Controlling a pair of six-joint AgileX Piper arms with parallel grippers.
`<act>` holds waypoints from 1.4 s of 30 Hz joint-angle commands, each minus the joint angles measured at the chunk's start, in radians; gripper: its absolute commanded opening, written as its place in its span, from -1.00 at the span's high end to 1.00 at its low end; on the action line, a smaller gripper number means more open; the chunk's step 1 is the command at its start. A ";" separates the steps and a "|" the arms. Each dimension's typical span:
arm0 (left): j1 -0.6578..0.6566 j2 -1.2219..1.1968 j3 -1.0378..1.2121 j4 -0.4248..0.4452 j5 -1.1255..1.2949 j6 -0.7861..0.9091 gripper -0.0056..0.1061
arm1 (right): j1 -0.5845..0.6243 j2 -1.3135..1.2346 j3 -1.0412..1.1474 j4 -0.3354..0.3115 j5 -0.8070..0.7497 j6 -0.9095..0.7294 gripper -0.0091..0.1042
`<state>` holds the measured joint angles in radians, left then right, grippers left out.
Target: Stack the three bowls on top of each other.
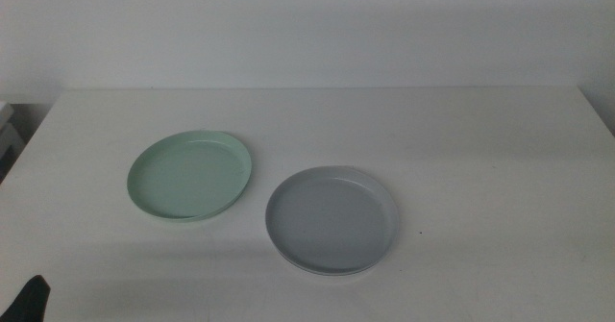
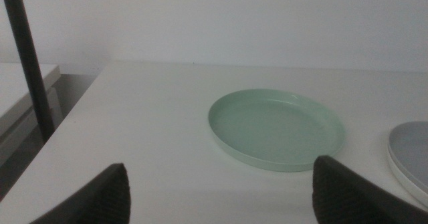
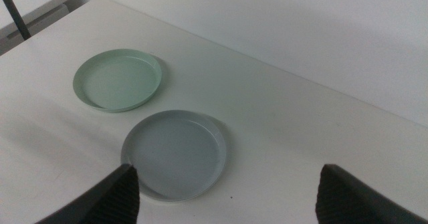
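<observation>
The mint green bowl (image 1: pixel 190 176) lies left of centre on the white table (image 1: pixel 480 168). The grey bowl (image 1: pixel 332 218) lies to its right and nearer. A white rim (image 1: pixel 322 270) shows under the grey bowl's near edge, so it seems to sit inside the white bowl. My left gripper (image 1: pixel 34 298) shows only a dark tip at the bottom left corner. In the left wrist view my left gripper (image 2: pixel 221 177) is open and empty, facing the green bowl (image 2: pixel 275 127). My right gripper (image 3: pixel 229 177) is out of the middle view, open and empty, high up and well short of the grey bowl (image 3: pixel 175 152).
A dark pole (image 2: pixel 27 57) stands off the table's left side beside a low white shelf (image 2: pixel 20 97). A pale wall runs behind the table's far edge. Bare table lies to the right of the grey bowl.
</observation>
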<state>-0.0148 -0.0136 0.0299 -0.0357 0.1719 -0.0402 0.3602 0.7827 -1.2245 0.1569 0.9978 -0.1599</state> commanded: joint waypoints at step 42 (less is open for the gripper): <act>0.117 1.467 -1.257 -0.110 0.514 0.017 -0.71 | -0.005 -0.001 -0.023 -0.008 -0.067 -0.006 -0.44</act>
<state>0.1038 1.4544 -1.1754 -0.1263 0.7333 -0.0279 0.3602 0.7827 -1.2245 0.1501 0.9978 -0.1599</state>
